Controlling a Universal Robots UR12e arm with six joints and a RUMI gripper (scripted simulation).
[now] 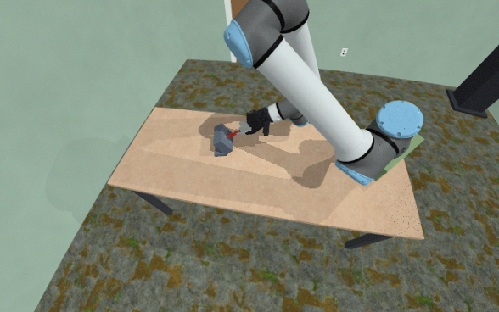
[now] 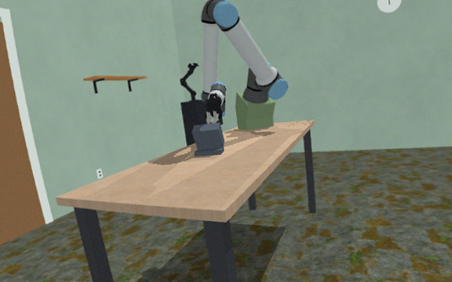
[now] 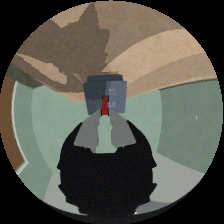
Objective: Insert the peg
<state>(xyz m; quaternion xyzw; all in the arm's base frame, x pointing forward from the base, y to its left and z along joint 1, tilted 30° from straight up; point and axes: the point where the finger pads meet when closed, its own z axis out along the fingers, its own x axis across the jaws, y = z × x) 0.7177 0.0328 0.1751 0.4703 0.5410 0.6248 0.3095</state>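
Note:
A grey block with a sloped panel (image 1: 222,140) stands on the wooden table, left of the middle. It also shows in the exterior view (image 2: 208,139) and in the wrist view (image 3: 105,94). My gripper (image 1: 243,128) is shut on a thin red peg (image 1: 232,134) and holds it tilted, right of the block. The peg's far tip is at the sloped face. In the wrist view the peg (image 3: 105,106) sticks out between my fingers and its tip meets the panel near its middle. The hole itself is hidden by the peg.
The arm's base sits on a green block (image 2: 255,111) at the table's right end. A dark stand (image 2: 193,114) with a black bracket rises behind the table. A shelf (image 2: 114,79) hangs on the wall.

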